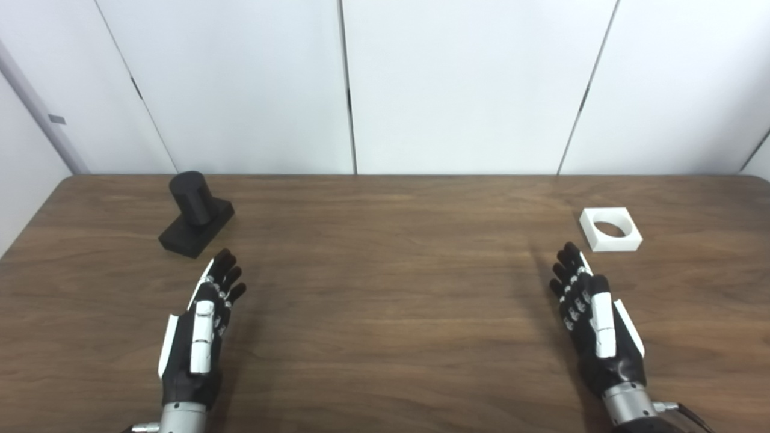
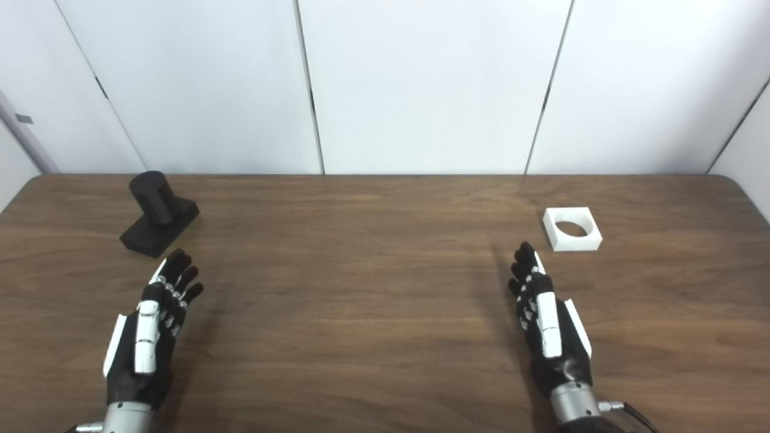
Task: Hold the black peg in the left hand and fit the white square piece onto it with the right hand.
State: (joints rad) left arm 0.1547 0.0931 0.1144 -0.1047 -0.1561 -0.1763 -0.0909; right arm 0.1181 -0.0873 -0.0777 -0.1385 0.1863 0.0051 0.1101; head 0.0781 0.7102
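At the far left of the wooden surface (image 1: pixel 385 337) the black peg (image 1: pixel 195 214) is found, a round post standing upright on a flat rectangular base that is turned at an angle to the surface edge. It is placed on the side of the left arm, which suits the task, since the peg is meant to be taken by that arm. Just in front of the base, near it but apart from it, the left hand (image 1: pixel 201 328) is held edge-up with the palm turned inward; its fingers are extended and only slightly curled, spread enough that nothing is gripped, and no contact with the peg is seen. The middle of the surface lies between the two arms. Further right, the right hand (image 1: pixel 592 322) is held in a mirrored pose, fingers stretched forward and apart, palm turned inward, with nothing held and nothing touched. Just beyond and to the right of its fingertips the white square piece (image 1: pixel 610 229) is laid flat, its round hole facing upward, on the side of the arm that is meant to lift it. The two parts are well apart from each other. It is judged that neither grasp is yet begun and that both hands are readied for their reaches.
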